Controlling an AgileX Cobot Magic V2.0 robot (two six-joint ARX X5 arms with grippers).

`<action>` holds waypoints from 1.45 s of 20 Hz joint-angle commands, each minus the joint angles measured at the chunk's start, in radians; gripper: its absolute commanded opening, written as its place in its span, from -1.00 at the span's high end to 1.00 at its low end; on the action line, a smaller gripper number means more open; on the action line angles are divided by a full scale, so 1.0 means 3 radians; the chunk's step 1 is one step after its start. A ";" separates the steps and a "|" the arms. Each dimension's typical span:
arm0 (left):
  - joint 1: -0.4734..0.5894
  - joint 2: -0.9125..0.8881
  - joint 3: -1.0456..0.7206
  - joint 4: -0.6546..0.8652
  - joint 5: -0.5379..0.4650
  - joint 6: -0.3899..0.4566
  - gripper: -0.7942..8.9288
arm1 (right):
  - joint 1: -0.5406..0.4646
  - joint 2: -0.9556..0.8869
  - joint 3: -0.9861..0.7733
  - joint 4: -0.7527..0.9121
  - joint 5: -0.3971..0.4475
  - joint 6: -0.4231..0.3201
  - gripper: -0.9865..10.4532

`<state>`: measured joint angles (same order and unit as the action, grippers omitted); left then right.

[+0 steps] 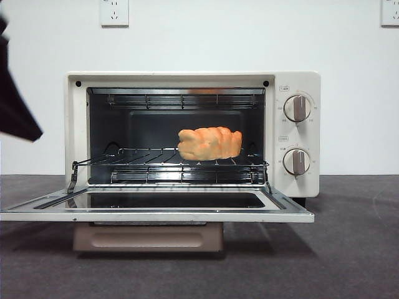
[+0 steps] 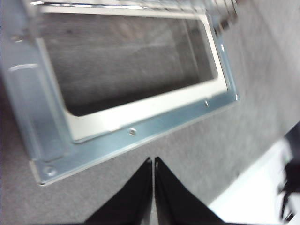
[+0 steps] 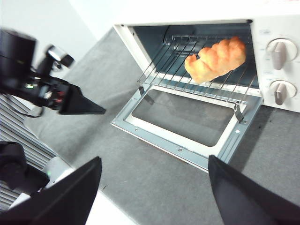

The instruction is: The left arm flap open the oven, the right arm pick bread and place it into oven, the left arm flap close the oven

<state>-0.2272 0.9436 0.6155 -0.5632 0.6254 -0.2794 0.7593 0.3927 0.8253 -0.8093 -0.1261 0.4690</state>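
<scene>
The cream-white oven (image 1: 193,81) stands open, its glass door (image 1: 156,215) folded down flat with the beige handle (image 1: 146,237) under the front edge. The golden braided bread (image 1: 209,143) lies on the wire rack (image 1: 168,165) inside, towards the right; it also shows in the right wrist view (image 3: 215,58). My left gripper (image 2: 153,164) is shut and empty, hovering in front of and above the door's frame (image 2: 154,126); it shows as a dark tip (image 1: 28,128) at the left edge of the front view. My right gripper (image 3: 153,161) is part open and empty, drawn back from the oven.
Two round knobs (image 1: 297,108) (image 1: 296,161) sit on the oven's right panel. The oven stands on a dark grey mat (image 1: 349,249) before a white wall. The left arm's black gripper (image 3: 86,105) shows in the right wrist view, left of the door (image 3: 159,140).
</scene>
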 commanded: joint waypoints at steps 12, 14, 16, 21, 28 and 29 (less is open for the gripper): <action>0.0886 0.0516 -0.0379 0.0530 0.0056 -0.0342 0.82 | 0.0029 -0.0122 0.0062 -0.0299 0.0132 0.0057 0.20; 0.0881 0.0701 -0.0379 0.0530 -0.0057 -0.0331 0.82 | 0.0029 -0.0122 0.0062 -0.0298 0.0221 0.0056 0.20; 0.0881 0.0860 -0.0379 0.0529 -0.0070 -0.0310 0.82 | 0.0029 -0.0122 0.0062 -0.0298 0.0251 0.0053 0.20; 0.0746 0.1183 -0.0379 0.0530 0.0064 -0.0202 0.82 | 0.0029 -0.0122 0.0062 -0.0296 0.0364 0.0041 0.20; 0.0675 0.1387 -0.0378 0.0696 0.0313 -0.0247 0.82 | 0.0029 -0.0122 0.0062 -0.0273 0.0401 0.0043 0.20; 0.0675 0.1387 -0.0378 0.0712 0.0345 -0.0268 0.82 | 0.0029 -0.0122 0.0062 -0.0271 0.0409 0.0043 0.20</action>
<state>-0.0238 1.3453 0.4999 -0.3603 0.7120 -0.3584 0.7593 0.3542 0.8276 -0.9009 -0.0063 0.4789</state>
